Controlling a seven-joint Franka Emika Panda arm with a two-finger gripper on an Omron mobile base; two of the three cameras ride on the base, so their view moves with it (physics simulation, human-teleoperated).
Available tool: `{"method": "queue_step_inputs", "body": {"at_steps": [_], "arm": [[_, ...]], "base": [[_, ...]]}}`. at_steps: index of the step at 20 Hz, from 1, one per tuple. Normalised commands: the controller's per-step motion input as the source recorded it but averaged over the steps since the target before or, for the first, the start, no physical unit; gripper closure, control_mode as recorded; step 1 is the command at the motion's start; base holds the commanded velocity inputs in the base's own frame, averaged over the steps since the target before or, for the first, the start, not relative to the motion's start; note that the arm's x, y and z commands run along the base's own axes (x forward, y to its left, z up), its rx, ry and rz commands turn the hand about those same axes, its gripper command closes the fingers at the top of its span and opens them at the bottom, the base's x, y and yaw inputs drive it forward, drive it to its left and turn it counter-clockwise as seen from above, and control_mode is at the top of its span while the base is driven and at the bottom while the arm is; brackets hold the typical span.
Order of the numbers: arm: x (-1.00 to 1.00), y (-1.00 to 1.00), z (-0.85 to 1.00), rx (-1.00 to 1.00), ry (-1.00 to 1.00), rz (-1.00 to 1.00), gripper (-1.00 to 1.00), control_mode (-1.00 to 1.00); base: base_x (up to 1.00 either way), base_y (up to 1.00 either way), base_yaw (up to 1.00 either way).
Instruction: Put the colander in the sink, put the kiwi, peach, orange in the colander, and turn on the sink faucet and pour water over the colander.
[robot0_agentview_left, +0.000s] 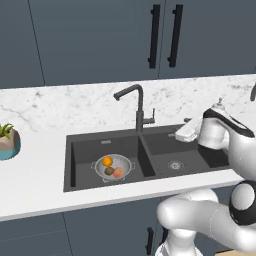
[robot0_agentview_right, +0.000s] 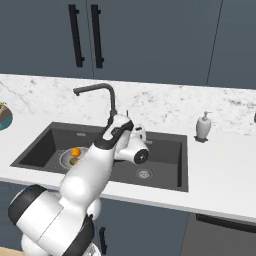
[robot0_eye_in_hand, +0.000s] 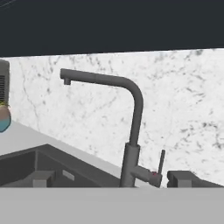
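We see the colander (robot0_agentview_left: 113, 166) already sitting in the left basin of the sink (robot0_agentview_left: 80, 150), with the orange (robot0_agentview_left: 107, 161) at about 11 o'clock inside it, the kiwi (robot0_agentview_left: 108, 171) at 7 o'clock and the peach (robot0_agentview_left: 118, 172) at 5 o'clock. No stream comes from the spout, so we judge that the step left is to turn on the sink faucet (robot0_agentview_left: 136, 105).

In the hand view the faucet stands straight in front of us, and its small lever (robot0_eye_in_hand: 161, 161) rises upright at about 3 o'clock from the column. Two dark finger tips (robot0_eye_in_hand: 183, 177) show at the bottom edge well apart, so our claw (robot0_eye_in_hand: 111, 179) is wide open and holds nothing.

We think the lever is stiff metal, thin and smooth, so a finger can slip off it. It is better to push near its upper end, where a small force turns it more easily. The faucet itself is rigid and fixed to the table (robot0_agentview_left: 45, 165).

There is open room above the right basin for our approach. The marble wall (robot0_eye_in_hand: 183, 100) stands close behind the lever, and the faucet column is just beside it, so the move must be short. The soap dispenser (robot0_agentview_right: 203, 125) is well apart at 3 o'clock.
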Motion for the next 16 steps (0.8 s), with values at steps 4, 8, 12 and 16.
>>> {"method": "queue_step_inputs", "body": {"at_steps": [4, 8, 12, 16], "arm": [[0.57, 0.00, 0.00, -0.05, -0.02, 0.00, -1.00, -1.00], [0.55, 0.00, 0.00, -0.01, 0.00, 0.00, -1.00, -1.00], [0.55, 0.00, -0.05, 0.00, 0.00, 0.00, -1.00, -1.00], [0.57, 0.00, -0.07, 0.00, 0.00, 0.00, -1.00, -1.00]], "base": [[0.00, 0.00, 0.00], [0.00, 0.00, 0.00], [0.00, 0.00, 0.00], [0.00, 0.00, 0.00]]}}
